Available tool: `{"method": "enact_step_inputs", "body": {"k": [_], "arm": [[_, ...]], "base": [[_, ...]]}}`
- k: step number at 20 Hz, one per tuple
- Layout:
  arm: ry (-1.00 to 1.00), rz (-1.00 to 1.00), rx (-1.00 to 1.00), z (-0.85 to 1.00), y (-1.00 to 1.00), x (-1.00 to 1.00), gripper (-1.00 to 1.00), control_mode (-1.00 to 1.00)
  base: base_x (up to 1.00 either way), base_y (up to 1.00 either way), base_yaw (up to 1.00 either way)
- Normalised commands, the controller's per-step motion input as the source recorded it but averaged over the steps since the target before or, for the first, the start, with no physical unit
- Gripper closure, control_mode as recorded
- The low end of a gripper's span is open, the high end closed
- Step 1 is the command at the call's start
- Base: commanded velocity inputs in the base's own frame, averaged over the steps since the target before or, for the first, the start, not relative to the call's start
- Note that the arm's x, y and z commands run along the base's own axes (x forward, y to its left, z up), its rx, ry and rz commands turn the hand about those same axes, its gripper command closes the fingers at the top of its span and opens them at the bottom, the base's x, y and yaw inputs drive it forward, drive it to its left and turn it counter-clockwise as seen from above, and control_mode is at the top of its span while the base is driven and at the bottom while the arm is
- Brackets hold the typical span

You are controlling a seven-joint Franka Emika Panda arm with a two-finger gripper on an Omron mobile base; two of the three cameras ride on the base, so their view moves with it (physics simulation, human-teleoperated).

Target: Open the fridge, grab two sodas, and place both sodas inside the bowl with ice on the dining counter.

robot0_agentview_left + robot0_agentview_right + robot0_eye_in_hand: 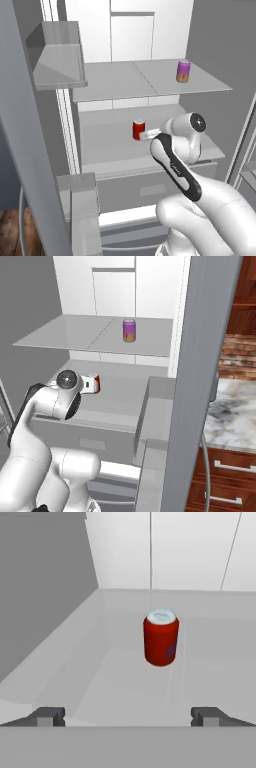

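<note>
The fridge (150,45) stands open, its white interior and grey shelves facing me. A red soda (161,637) stands upright on the lower shelf, also seen as the red soda (138,129) and the red soda (96,383). The purple soda (183,71) with an orange base stands on the upper shelf, shown too as the purple soda (129,330). My gripper (127,716) is open, fingers spread wide, held just in front of the red can with nothing between them. The bowl is out of view.
The open left fridge door (25,150) with its door bins (57,55) is close on the left. The right door (200,381) stands open on the right. Beyond it is a marble counter top (232,416) over reddish wood drawers.
</note>
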Motion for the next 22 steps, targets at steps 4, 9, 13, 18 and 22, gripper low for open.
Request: {"method": "enact_step_inputs", "body": {"k": [4, 9, 13, 18, 22], "arm": [[-0.03, 0.0, 0.0, 0.0, 0.0, 0.28, -1.0, -1.0], [-0.02, 0.0, 0.0, -0.01, -0.07, 0.31, -1.0, -1.0], [0.0, 0.0, 0.0, 0.0, -0.09, 0.24, -1.0, -1.0], [0.0, 0.0, 0.0, 0.0, -0.14, 0.31, -1.0, -1.0], [0.0, 0.0, 0.0, 0.0, 0.0, 0.37, -1.0, -1.0]], "base": [[0.0, 0.0, 0.0], [0.0, 0.0, 0.0], [0.0, 0.0, 0.0], [0.0, 0.0, 0.0], [0.0, 0.0, 0.0]]}}
